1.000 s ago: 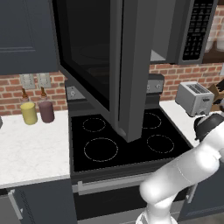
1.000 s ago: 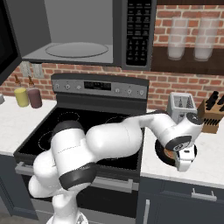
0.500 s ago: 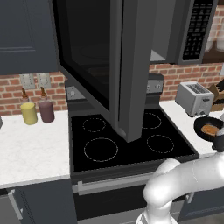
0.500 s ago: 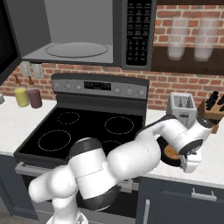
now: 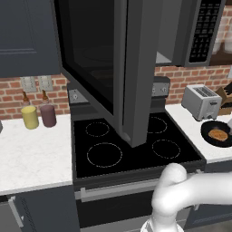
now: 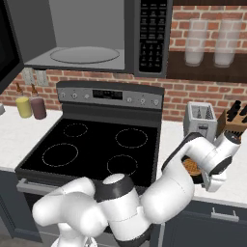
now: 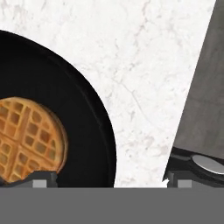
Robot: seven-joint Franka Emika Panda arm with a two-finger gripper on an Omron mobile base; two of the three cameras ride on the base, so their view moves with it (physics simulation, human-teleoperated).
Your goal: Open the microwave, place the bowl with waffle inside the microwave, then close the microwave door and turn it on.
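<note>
Gripper (image 7: 107,177) hovering over shallow round black bowl (image 7: 94,131) holding golden grid-textured waffle (image 7: 28,140)
Bowl is sitting on white marbled counter (image 7: 144,65) beside silver toaster (image 5: 202,101); fingers spread wide, straddling its rim; dark glass microwave door (image 5: 102,59) hanging open.

right tabletop (image 5: 192,129): white marble | holds: toaster (image 5: 201,101), bowl with waffle (image 5: 217,134) | left tabletop (image 5: 31,154): yellow jar (image 5: 30,116), maroon jar (image 5: 48,114)
</note>
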